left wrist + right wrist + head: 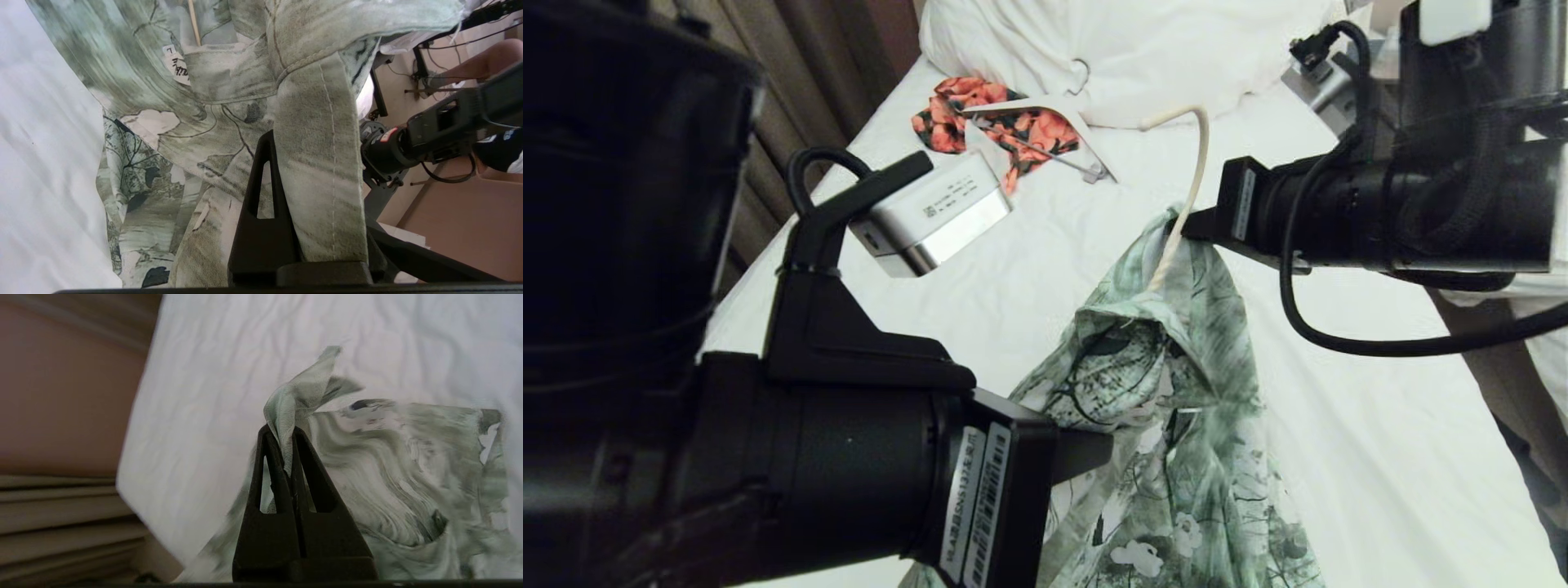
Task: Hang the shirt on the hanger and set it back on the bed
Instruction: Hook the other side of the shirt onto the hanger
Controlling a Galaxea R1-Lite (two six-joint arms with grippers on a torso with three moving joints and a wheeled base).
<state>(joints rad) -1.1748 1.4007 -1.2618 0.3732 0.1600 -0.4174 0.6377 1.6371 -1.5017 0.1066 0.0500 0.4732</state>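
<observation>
A: Entry. Where is the mottled green-and-white floral short-sleeved shirt?

B: Lifted above the white-sheeted bed, draped downward. The right gripper is clamped on a pinch of its fabric near the top; the left gripper is clamped on a stitched band of it lower down.

A: The thin cream wire hanger?

B: Its stem rises out of the shirt's top, just beside the right gripper; the curved hook points toward the white pillow.

A: Anything else on the bed?

B: An orange-and-black floral garment with a white clip hanger over it, near the pillow, well apart from the shirt.
</observation>
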